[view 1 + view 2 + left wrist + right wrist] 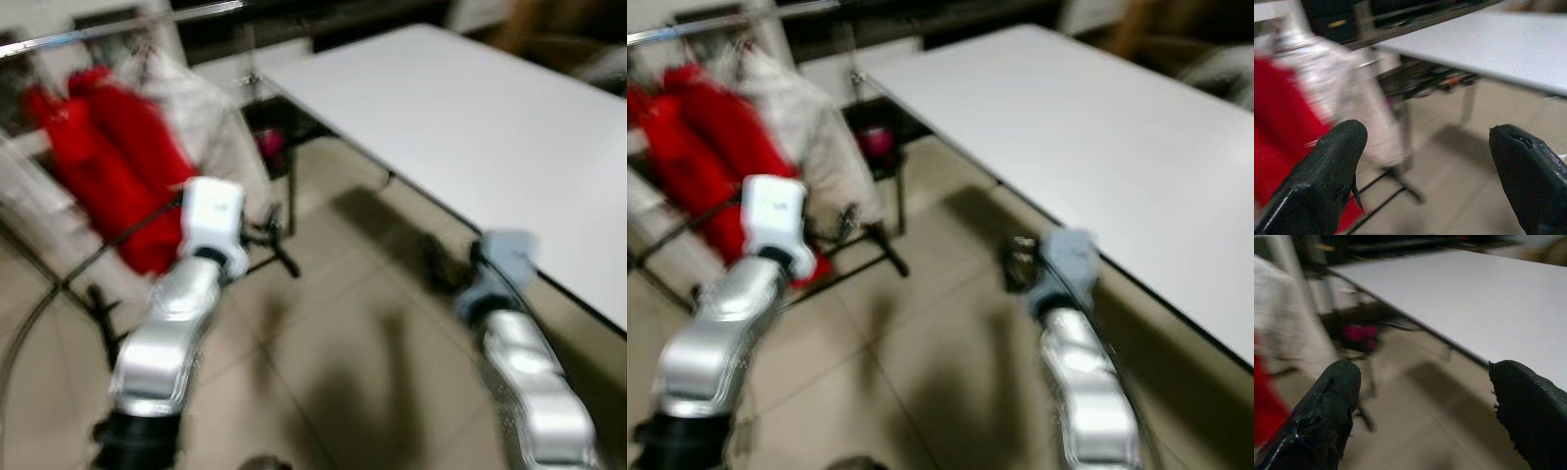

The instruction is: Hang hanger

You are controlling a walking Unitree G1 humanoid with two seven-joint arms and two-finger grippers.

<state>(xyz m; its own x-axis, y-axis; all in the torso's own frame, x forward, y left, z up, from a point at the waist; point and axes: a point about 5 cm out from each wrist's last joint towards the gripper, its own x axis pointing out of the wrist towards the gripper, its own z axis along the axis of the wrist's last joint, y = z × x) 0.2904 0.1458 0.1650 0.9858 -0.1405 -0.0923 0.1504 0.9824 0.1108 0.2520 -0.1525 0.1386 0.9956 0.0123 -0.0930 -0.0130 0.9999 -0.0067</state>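
The left gripper (1425, 171) stood wide open with nothing between its black fingers (1322, 176), and the right gripper (1425, 411) was spread just as wide and held nothing either. Both silver arms reached forward over the tiled floor (372, 362), the left arm (176, 333) at about 8 o'clock in the head view and the right arm (529, 382) at about 4 o'clock. No separate hanger could be made out in the blur. At 10 o'clock a metal clothes rail (118, 27) carried a red garment (122, 166) and, just beside it, a pale garment (211, 117); the rack's black feet (279, 255) splayed on the floor beneath. A white table (470, 127) ran from 12 to 3 o'clock, its dark edge near the right arm. Open floor lay between rack and table.
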